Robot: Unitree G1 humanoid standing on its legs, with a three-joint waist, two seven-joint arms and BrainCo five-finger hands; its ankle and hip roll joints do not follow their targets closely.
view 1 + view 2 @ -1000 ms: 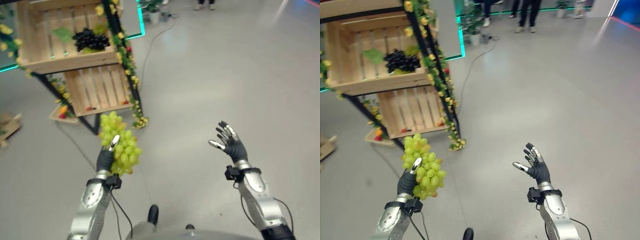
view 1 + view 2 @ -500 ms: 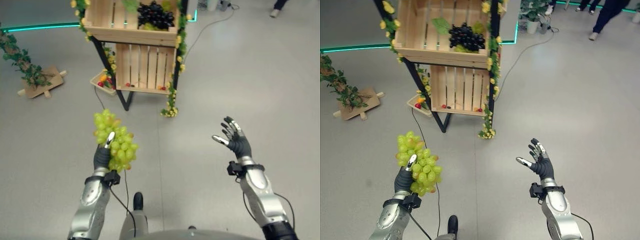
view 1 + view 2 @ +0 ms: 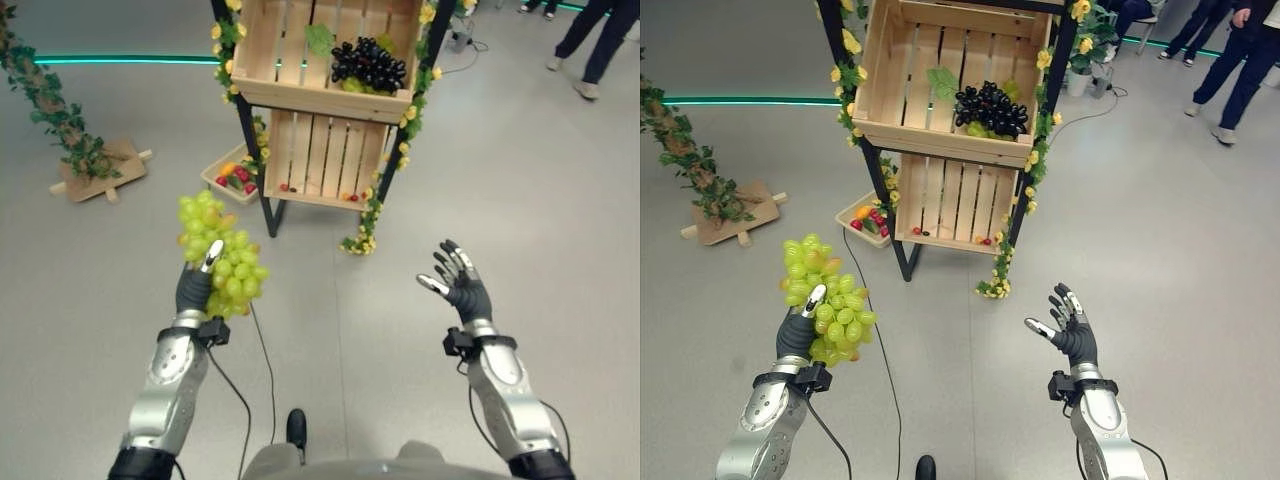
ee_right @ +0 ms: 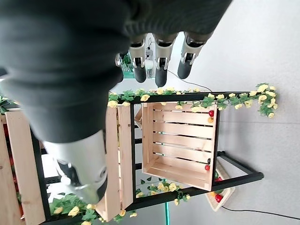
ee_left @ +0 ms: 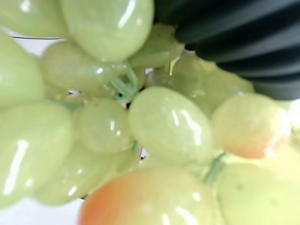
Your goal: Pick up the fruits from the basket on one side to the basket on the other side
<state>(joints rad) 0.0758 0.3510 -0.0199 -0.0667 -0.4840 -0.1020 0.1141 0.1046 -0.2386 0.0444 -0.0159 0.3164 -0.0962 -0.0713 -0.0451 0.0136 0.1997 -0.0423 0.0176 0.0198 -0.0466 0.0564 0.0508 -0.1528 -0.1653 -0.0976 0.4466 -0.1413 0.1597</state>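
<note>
My left hand (image 3: pixel 192 288) is shut on a bunch of green grapes (image 3: pixel 218 255) and holds it up at lower left, well short of the rack; the grapes (image 5: pixel 159 122) press close against its wrist camera. Ahead stands a black rack with three wooden crates. The middle crate (image 3: pixel 300 60) holds a bunch of dark grapes (image 3: pixel 368 64) and a green leaf. The lower crate (image 3: pixel 320 160) has a few small red fruits at its front edge. My right hand (image 3: pixel 462 287) is open at lower right with nothing in it.
A small tray of mixed fruit (image 3: pixel 232 176) lies on the floor behind the rack's left leg. Yellow flower garlands (image 3: pixel 385 180) hang on the rack posts. A leafy vine on a wooden base (image 3: pixel 98 168) stands at left. A person's legs (image 3: pixel 600 45) show at far right.
The camera has swung, so the rack now sits nearer the centre and further right in view. Both hands keep their pose; the left still holds the green grapes.
</note>
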